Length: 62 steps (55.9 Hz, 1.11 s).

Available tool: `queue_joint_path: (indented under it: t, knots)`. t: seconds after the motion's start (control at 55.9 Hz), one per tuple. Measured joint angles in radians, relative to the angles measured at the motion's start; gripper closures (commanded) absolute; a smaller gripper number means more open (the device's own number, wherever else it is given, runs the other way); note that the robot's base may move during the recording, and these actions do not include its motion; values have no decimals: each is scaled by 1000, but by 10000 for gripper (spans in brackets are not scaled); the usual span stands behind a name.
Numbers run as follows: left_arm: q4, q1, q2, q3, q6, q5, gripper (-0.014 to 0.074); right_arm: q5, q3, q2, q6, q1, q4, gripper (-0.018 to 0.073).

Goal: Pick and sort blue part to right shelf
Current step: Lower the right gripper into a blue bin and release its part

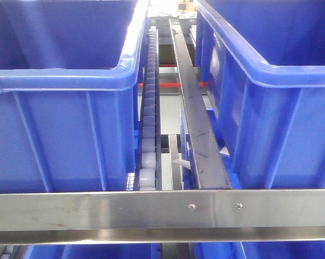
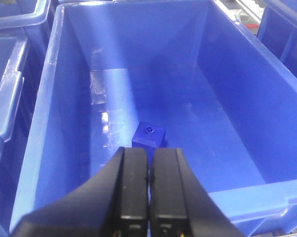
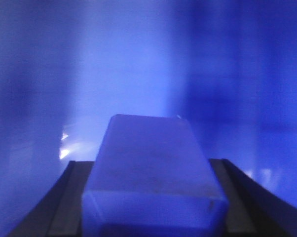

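From the front-facing view, only the shelving shows: a left blue bin (image 1: 60, 108) and a right blue bin (image 1: 276, 108) stand apart on either side of a roller track (image 1: 148, 129) and a dark metal rail (image 1: 197, 124), with a steel crossbar (image 1: 162, 210) running across below. No arm, gripper or part appears there, so this view gives the layout and nothing about the grasp.

Over at the left wrist camera, the left gripper (image 2: 149, 197) has its two black fingers pressed together with nothing between them. It hangs above an open blue tote (image 2: 40, 123), and a small blue cube (image 2: 149, 134) with a round recess on top sits alone on the tote floor, just beyond the fingertips.

Close in at the right wrist camera, the right gripper (image 3: 148, 197) has a pale blue block (image 3: 151, 163) seated between its dark fingers, which stand wide enough to flank it on both sides; a blurred blue surface fills the background, so its place over the shelf cannot be told.

Judging by its look, the block is rigid moulded plastic, light, with smooth and likely slippery faces. Its flat parallel sides are the sensible place to clamp, squarely and near the middle.
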Motion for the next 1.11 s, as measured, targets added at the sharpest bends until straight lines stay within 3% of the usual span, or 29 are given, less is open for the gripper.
queue_joint_path:
  t: [0.197, 0.465, 0.536, 0.679, 1.055, 1.108]
  knots:
    - [0, 0, 0, 0, 0, 0, 472, -9, -104, 256, -90, -41, 0, 350]
    - [0, 0, 0, 0, 0, 0, 472, -33, -159, 466, -109, -40, -2, 332]
    - [0, 0, 0, 0, 0, 0, 472, -33, -159, 472, -111, -40, -2, 235]
    - [0, 0, 0, 0, 0, 0, 472, -34, -163, 472, -111, -40, -2, -69]
    - [0, 0, 0, 0, 0, 9, 472, -22, -163, 355, -114, -40, -4, -31]
    - [0, 0, 0, 0, 0, 10, 472, -22, -154, 310, -114, -40, 1, 10]
